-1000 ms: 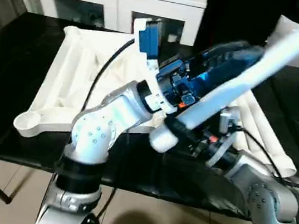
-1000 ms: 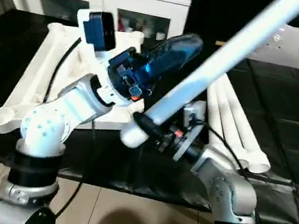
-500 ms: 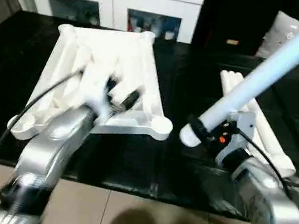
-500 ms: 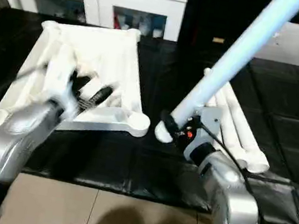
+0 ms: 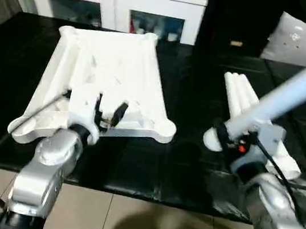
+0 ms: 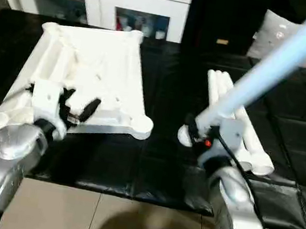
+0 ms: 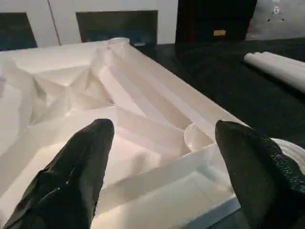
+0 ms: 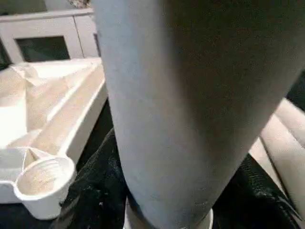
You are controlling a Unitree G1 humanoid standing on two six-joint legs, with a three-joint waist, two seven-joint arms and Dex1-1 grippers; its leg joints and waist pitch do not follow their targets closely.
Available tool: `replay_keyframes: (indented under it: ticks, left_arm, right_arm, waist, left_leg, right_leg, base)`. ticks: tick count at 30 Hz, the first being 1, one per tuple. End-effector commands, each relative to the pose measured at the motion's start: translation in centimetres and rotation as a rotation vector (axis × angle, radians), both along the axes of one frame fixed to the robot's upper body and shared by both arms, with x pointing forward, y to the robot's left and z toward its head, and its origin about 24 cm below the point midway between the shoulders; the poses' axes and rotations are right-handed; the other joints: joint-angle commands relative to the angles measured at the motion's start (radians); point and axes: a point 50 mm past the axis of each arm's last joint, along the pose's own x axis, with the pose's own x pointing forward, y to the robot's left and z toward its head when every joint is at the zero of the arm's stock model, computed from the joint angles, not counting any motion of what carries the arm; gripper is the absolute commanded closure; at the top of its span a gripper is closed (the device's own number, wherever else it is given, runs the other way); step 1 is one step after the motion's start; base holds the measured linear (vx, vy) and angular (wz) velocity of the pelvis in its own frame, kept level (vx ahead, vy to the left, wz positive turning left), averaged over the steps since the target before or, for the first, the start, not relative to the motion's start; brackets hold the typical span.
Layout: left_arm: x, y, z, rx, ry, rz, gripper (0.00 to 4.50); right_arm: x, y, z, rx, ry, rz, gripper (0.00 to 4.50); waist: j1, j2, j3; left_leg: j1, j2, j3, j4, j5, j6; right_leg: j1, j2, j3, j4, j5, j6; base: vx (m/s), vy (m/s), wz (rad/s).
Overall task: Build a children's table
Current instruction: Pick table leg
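- While the white plastic rectangular table top (image 5: 109, 79) lies upside down on the left half of the black desk (image 5: 185, 165), X-ribbed underside up, its round corner sockets sit open at the corners.
- Right gripper (image 5: 227, 138) is clamped on the thick end of a long tapered white plastic leg (image 5: 295, 89), held in the air just off the top's near right corner.
- That leg's long axis slants up and away toward the desk's far right, so its butt end points down and toward the top.
- Near right corner socket (image 6: 141, 125) lies to the left of the held butt end and lower, apart from it with bare desk between; the right arm is plainly the nearer one to it.
- Judging from this, the leg needs tipping closer to upright and carrying left before it can enter the socket.
- Left gripper (image 7: 162, 143) hovers over the top's near edge with its two black fingers (image 7: 76, 167) spread wide, holding nothing.
- Three more white tapered legs (image 5: 245, 96) lie side by side on the desk's right half, running from near to far.
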Motion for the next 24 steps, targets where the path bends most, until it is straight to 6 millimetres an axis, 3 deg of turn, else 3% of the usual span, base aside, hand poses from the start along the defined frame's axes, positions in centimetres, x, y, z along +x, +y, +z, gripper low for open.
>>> replay_keyframes:
  ticks: [1, 2, 3, 4, 5, 6, 7, 8, 9, 10, 11, 12, 13, 14, 15, 16, 17, 18, 19, 20, 21, 22, 23, 24]
  left_arm:
    - [-0.07, 0.10, 0.29, 0.013, -0.021, 0.012, 0.68]
    - [-0.07, 0.12, 0.29, 0.014, -0.023, 0.012, 0.68]
    - [-0.07, 0.13, 0.28, 0.014, -0.023, 0.013, 0.68]
    - [-0.07, 0.22, 0.24, 0.014, -0.023, 0.017, 0.68]
    - [-0.07, 0.22, 0.24, 0.014, -0.023, 0.017, 0.68]
    - [-0.07, 0.26, 0.22, 0.014, -0.023, 0.020, 0.68]
    - [-0.11, 0.24, 0.22, 0.018, -0.023, 0.018, 0.68]
    - [-0.11, 0.24, 0.22, 0.018, -0.023, 0.018, 0.68]
    - [-0.17, 0.27, 0.19, 0.020, -0.022, 0.017, 0.68]
    - [-0.17, 0.27, 0.19, 0.020, -0.022, 0.017, 0.68]
    - [-0.26, 0.35, 0.17, 0.023, -0.024, 0.024, 0.68]
    - [-0.26, 0.35, 0.17, 0.023, -0.024, 0.024, 0.68]
    - [-0.33, 0.38, 0.14, 0.022, -0.022, 0.023, 0.68]
    - [-0.43, 0.30, 0.11, 0.019, -0.020, 0.013, 0.68]
    - [-0.46, 0.26, 0.14, 0.021, -0.024, 0.005, 0.68]
    - [-0.46, 0.23, 0.14, 0.018, -0.025, 0.004, 0.68]
    - [-0.45, 0.22, 0.14, 0.015, -0.026, 0.004, 0.68]
    - [-0.41, 0.03, 0.11, 0.026, -0.027, 0.002, 0.68]
    - [-0.39, -0.11, 0.13, 0.039, -0.030, -0.004, 0.68]
    - [-0.39, -0.11, 0.13, 0.039, -0.030, -0.004, 0.68]
    - [-0.41, -0.29, 0.14, 0.055, -0.034, -0.009, 0.68]
    - [-0.43, -0.39, 0.08, 0.056, -0.031, -0.012, 0.68]
    - [-0.46, -0.43, 0.01, 0.044, -0.026, -0.014, 0.68]
    - [-0.46, -0.32, -0.23, 0.031, -0.004, -0.003, 0.68]
  right_arm:
    - [-0.44, 0.19, -0.26, 0.022, 0.040, 0.005, 2.61]
    - [-0.55, 0.28, -0.42, 0.043, 0.053, 0.011, 2.61]
    - [-0.57, 0.30, -0.44, 0.046, 0.055, 0.010, 2.61]
    - [-0.66, 0.46, -0.55, 0.055, 0.060, 0.011, 2.61]
    - [-0.66, 0.46, -0.55, 0.055, 0.060, 0.011, 2.61]
    - [-0.69, 0.58, -0.65, 0.038, 0.057, 0.001, 2.61]
    - [-0.72, 0.65, -0.82, 0.051, 0.066, -0.001, 2.61]
    - [-0.72, 0.66, -0.85, 0.053, 0.067, 0.000, 2.61]
    - [-0.71, 0.70, -0.98, 0.067, 0.080, 0.000, 2.61]
    - [-0.71, 0.70, -0.98, 0.067, 0.080, 0.000, 2.61]
    - [-0.69, 0.80, -0.94, 0.082, 0.087, 0.008, 2.61]
    - [-0.69, 0.80, -0.94, 0.082, 0.087, 0.008, 2.61]
    - [-0.71, 0.94, -0.83, 0.093, 0.085, 0.019, 2.61]
    - [-0.70, 1.07, -0.63, 0.078, 0.070, 0.032, 2.61]
    - [-0.68, 1.11, -0.56, 0.063, 0.062, 0.032, 2.61]
    - [-0.68, 1.16, -0.68, 0.058, 0.071, 0.032, 2.61]
    - [-0.68, 1.19, -0.78, 0.059, 0.080, 0.032, 2.61]
    - [-0.69, 1.18, -1.01, 0.074, 0.097, 0.029, 2.61]
    - [-0.69, 1.13, -1.07, 0.076, 0.102, 0.024, 2.61]
    - [-0.69, 1.13, -1.07, 0.076, 0.102, 0.024, 2.61]
    - [-0.70, 1.02, -1.13, 0.078, 0.109, 0.017, 2.61]
    - [-0.71, 0.98, -1.12, 0.088, 0.115, 0.018, 2.61]
    - [-0.71, 0.97, -1.13, 0.090, 0.118, 0.020, 2.61]
    - [-0.68, 0.93, -1.14, 0.092, 0.120, 0.020, 2.61]
  waist:
    - [0.028, -0.015, -0.059]
    - [0.036, -0.014, -0.061]
    - [0.042, -0.011, -0.056]
    - [0.042, 0.002, -0.061]
    - [0.036, 0.005, -0.065]
    - [0.015, 0.016, -0.070]
    - [0.000, 0.021, -0.071]
    - [-0.014, 0.030, -0.068]
    - [-0.026, 0.036, -0.059]
    - [-0.034, 0.034, -0.053]
    - [-0.037, 0.029, -0.052]
    - [-0.032, -0.001, -0.047]
    - [-0.026, -0.010, -0.045]
    - [-0.018, -0.022, -0.046]
    - [-0.011, -0.008, -0.037]
    - [-0.033, 0.024, -0.025]
    - [-0.060, 0.044, -0.009]
    - [-0.059, 0.058, -0.021]
    - [-0.001, 0.059, -0.020]
    - [-0.016, 0.040, -0.034]
    - [-0.038, -0.033, -0.085]
    - [-0.037, -0.015, -0.065]
    - [-0.060, -0.010, -0.021]
    - [-0.042, 0.049, -0.014]
  left_leg:
    - [-0.020, 0.010, -0.016, 0.005, -0.174, 0.158]
    - [-0.029, 0.015, -0.027, 0.028, -0.150, 0.182]
    - [-0.036, 0.029, -0.047, 0.039, -0.134, 0.198]
    - [-0.015, 0.030, -0.043, 0.009, -0.133, 0.220]
    - [-0.004, 0.025, -0.034, -0.009, -0.122, 0.246]
    - [0.037, 0.015, -0.014, -0.044, -0.097, 0.327]
    - [0.052, 0.010, -0.017, -0.050, -0.068, 0.376]
    - [0.078, 0.010, -0.015, -0.058, -0.060, 0.434]
    - [0.066, 0.008, -0.005, -0.090, -0.064, 0.453]
    - [0.055, 0.012, -0.004, -0.116, -0.114, 0.435]
    - [0.051, 0.020, -0.012, -0.118, -0.143, 0.427]
    - [0.042, 0.022, 0.003, -0.117, -0.274, 0.328]
    - [0.035, 0.001, 0.022, -0.105, -0.397, 0.240]
    - [0.023, -0.005, -0.017, -0.017, -0.546, 0.129]
    - [0.022, 0.028, -0.083, 0.038, -0.474, 0.074]
    - [0.032, 0.037, -0.113, -0.023, -0.611, -0.013]
    - [0.037, 0.033, -0.113, -0.092, -0.858, -0.117]
    - [-0.039, 0.001, -0.095, -0.221, -1.140, -0.280]
    - [-0.068, -0.057, 0.001, -0.270, -1.089, -0.353]
    - [-0.055, -0.048, 0.017, -0.268, -0.941, -0.388]
    - [0.049, -0.025, -0.028, -0.079, -0.565, -0.416]
    - [0.101, -0.033, -0.126, 0.171, -0.191, -0.151]
    - [0.016, -0.013, -0.140, 0.186, -0.130, -0.076]
    - [0.044, 0.021, -0.182, 0.114, -0.263, -0.127]
  right_leg:
    - [0.057, -0.178, 0.102, -0.134, -0.362, -0.113]
    - [0.060, -0.207, 0.119, -0.141, -0.381, -0.114]
    - [0.053, -0.222, 0.125, -0.145, -0.422, -0.130]
    - [0.039, -0.177, 0.099, -0.136, -0.399, -0.152]
    - [0.035, -0.141, 0.079, -0.120, -0.347, -0.155]
    - [0.001, -0.059, 0.027, -0.080, -0.247, -0.151]
    - [-0.009, -0.032, 0.004, -0.059, -0.210, -0.144]
    - [-0.038, 0.001, -0.038, -0.023, -0.191, -0.128]
    - [-0.043, 0.023, -0.074, 0.032, -0.179, -0.076]
    - [-0.037, 0.018, -0.093, 0.072, -0.163, -0.024]
    - [-0.027, 0.001, -0.095, 0.075, -0.145, -0.005]
    - [-0.023, -0.046, -0.070, 0.014, -0.151, 0.013]
    - [-0.030, -0.078, -0.046, -0.034, -0.215, -0.010]
    - [-0.001, -0.204, 0.029, -0.117, -0.459, -0.056]
    - [0.018, -0.284, 0.056, -0.161, -0.645, -0.088]
    - [0.013, -0.192, -0.014, -0.132, -0.709, -0.073]
    - [-0.001, -0.094, -0.061, -0.090, -0.640, -0.036]
    - [0.093, -0.010, -0.111, 0.091, -0.222, -0.061]
    - [0.112, 0.028, -0.170, 0.126, -0.080, -0.112]
    - [0.109, 0.007, -0.149, 0.109, -0.124, -0.134]
    - [0.020, -0.143, -0.071, 0.037, -0.445, -0.144]
    - [-0.008, -0.264, 0.003, -0.136, -0.506, -0.263]
    - [0.071, -0.247, -0.030, -0.131, -0.495, -0.368]
    - [0.066, -0.110, -0.149, -0.087, -0.456, -0.366]
  base:
    - [0.006, 0.062, 0.00]
    - [0.000, 0.000, 0.00]
    - [0.007, 0.116, 0.00]
    - [0.010, 0.169, 0.07]
    - [0.010, 0.169, 0.07]
    - [-0.003, 0.179, 0.10]
    - [-0.013, 0.187, 0.10]
    - [-0.030, 0.286, 0.20]
    - [-0.021, 0.206, 0.16]
    - [-0.048, 0.161, 0.07]
    - [-0.031, 0.062, -0.02]
    - [-0.077, 0.116, 0.05]
    - [-0.081, 0.108, 0.06]
    - [-0.095, 0.193, -0.06]
    - [-0.050, 0.139, -0.13]
    - [-0.083, 0.152, -0.23]
    - [-0.154, 0.152, -0.22]
    - [-0.154, 0.152, -0.22]
    - [-0.133, 0.098, 0.09]
    - [-0.034, -0.038, 0.25]
    - [-0.034, -0.038, 0.25]
    - [0.039, -0.055, -0.05]
    - [0.000, 0.000, 0.00]
    - [0.000, 0.000, 0.00]
